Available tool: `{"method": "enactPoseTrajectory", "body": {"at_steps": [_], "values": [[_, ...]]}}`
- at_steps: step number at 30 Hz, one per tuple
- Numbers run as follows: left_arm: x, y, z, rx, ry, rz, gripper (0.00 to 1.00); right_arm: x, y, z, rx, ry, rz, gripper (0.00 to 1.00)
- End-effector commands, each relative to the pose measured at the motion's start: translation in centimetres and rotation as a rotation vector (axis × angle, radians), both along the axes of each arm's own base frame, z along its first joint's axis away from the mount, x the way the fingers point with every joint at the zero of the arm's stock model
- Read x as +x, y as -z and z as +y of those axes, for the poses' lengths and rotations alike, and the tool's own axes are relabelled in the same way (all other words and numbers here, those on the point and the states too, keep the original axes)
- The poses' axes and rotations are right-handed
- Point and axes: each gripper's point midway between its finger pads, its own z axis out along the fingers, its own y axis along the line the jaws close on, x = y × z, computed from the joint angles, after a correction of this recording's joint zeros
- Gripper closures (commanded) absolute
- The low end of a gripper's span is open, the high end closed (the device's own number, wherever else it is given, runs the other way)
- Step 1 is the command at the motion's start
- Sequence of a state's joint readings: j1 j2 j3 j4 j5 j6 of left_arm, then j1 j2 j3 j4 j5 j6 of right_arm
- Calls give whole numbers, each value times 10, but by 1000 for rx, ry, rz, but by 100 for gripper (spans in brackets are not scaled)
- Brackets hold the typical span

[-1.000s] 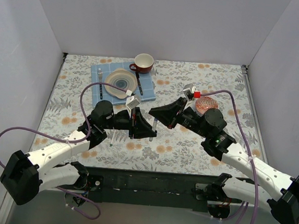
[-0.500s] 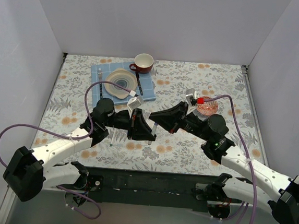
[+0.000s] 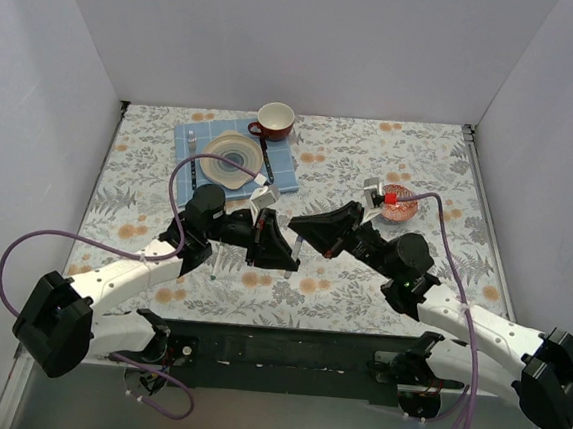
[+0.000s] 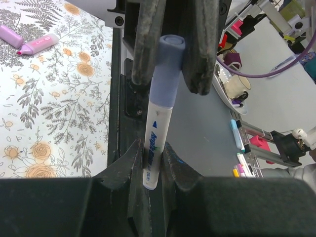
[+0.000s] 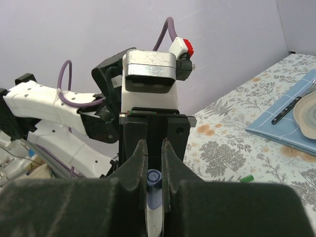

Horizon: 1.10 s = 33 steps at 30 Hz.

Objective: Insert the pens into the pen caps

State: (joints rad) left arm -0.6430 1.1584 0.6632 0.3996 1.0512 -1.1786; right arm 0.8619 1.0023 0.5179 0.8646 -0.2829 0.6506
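Note:
A white pen [image 4: 154,143] with a lilac-blue cap [image 4: 168,69] on its end is held between both grippers above the middle of the table. My left gripper [image 4: 150,150] is shut on the white barrel. My right gripper [image 5: 154,148] is shut on the cap [image 5: 154,180]. In the top view the left gripper [image 3: 281,254] and the right gripper [image 3: 304,226] meet tip to tip and the pen shows between them. A thick pink pen [image 4: 39,43] and a lilac cap [image 4: 10,35] lie on the cloth. A green cap [image 5: 247,178] lies on the cloth too.
A blue placemat [image 3: 285,177] at the back holds a plate [image 3: 233,157], a fork and a knife. A red mug [image 3: 274,121] stands behind it. A pink bowl [image 3: 400,206] sits at the right. A thin white stick [image 3: 214,260] lies under the left arm.
The right arm's wrist and elbow have swung lower and to the right. Both grippers stay joined at the middle, and the left arm has barely shifted.

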Motion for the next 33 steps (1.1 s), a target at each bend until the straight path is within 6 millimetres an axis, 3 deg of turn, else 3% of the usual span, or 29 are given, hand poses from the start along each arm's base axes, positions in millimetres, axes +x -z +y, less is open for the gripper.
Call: {"method": "enactPoseTrajectory", "body": {"at_steps": [1, 10, 16, 19, 25, 31, 33], "values": [[95, -113, 11, -260, -424, -279, 100, -107, 102, 17, -264, -474, 301, 99], [108, -116, 33, -265, -433, -269, 100, -109, 129, 13, -365, -458, 260, 99], [112, -116, 31, -247, -431, -268, 100, -107, 139, 18, -381, -444, 267, 99], [114, -115, 32, -238, -443, -258, 100, -100, 138, 23, -381, -382, 271, 99], [118, -98, 34, -184, -478, -235, 100, -71, 160, 24, -496, -196, 330, 99], [127, -77, 39, -88, -535, -205, 100, -51, 154, 17, -547, -64, 321, 99], [131, -69, 39, -52, -547, -193, 100, -46, 139, 16, -524, -41, 304, 99]]}}
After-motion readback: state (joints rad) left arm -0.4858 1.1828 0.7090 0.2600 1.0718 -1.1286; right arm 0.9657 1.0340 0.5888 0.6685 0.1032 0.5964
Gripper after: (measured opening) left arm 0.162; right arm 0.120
